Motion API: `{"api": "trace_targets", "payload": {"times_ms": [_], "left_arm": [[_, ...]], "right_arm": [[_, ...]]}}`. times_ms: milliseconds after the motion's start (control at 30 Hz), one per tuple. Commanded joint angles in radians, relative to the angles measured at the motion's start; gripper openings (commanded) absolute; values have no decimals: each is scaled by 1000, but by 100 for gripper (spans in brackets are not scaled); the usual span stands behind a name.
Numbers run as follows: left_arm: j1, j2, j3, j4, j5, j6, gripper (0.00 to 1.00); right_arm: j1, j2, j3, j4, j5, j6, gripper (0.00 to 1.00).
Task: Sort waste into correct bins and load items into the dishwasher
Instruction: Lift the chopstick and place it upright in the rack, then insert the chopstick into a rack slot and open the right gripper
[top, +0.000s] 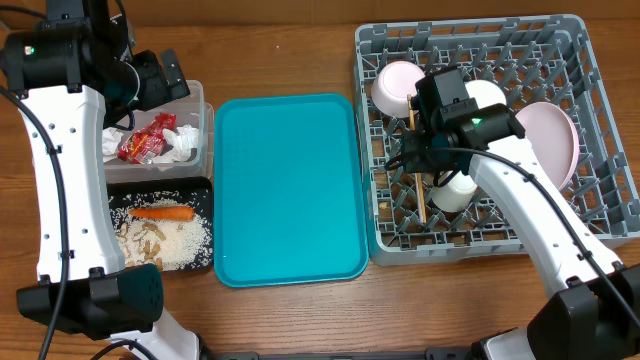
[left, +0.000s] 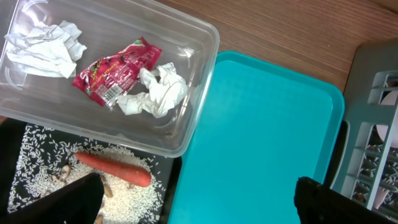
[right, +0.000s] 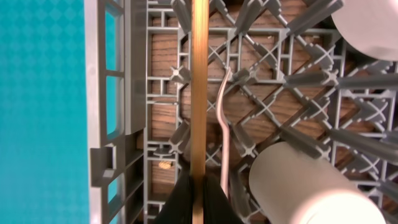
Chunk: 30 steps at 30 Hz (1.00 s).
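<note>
1. ok so the right gripper (right: 199, 186) is pinched tight on the chopstick (right: 199, 93); the stick comes straight out from between the fingertips and runs over the lattice floor of the dish rack (top: 600, 100), close along the rack's left edge
2. can't tell whether the stick's far end touches the lattice or floats just above it
3. just right of the stick is the fork (right: 225, 124), white and curved, down among the pegs and not in the grip; the cup (right: 305, 186) is right beside that, in the rack's left half toward its near edge
4. two bowls (top: 395, 85) sit by the rack's far-left corner, one either side of the arm; the plate (top: 550, 140) is propped toward the rack's right edge, well apart from the gripper
5. left gripper (left: 199, 180) has its jaws spread wide with nothing in them; it hangs over the table (top: 300, 50) at the far-left corner, by the clear tub (left: 199, 37)
6. the tub holds napkins (left: 46, 46) and the red wrapper (left: 115, 71); the black tray (top: 205, 185) sits against the tub's near side, with the carrot (left: 115, 169) lying on pale crumbs (top: 180, 240)
7. teal tray (top: 290, 190) lies between the bins and the rack
</note>
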Motion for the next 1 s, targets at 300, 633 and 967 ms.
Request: {"api": "trace_targets", "payload": {"times_ms": [300,633,967], "left_arm": [[-2,-2,13,1,4,4,100],[-2,-2,13,1,4,4,100],[-2,-2,13,1,4,4,100]], "right_arm": [[-9,8,-101,109,3,-8,4],[-10,10,-146,163,3,-8,4],[-10,10,-146,166,3,-8,21]]}}
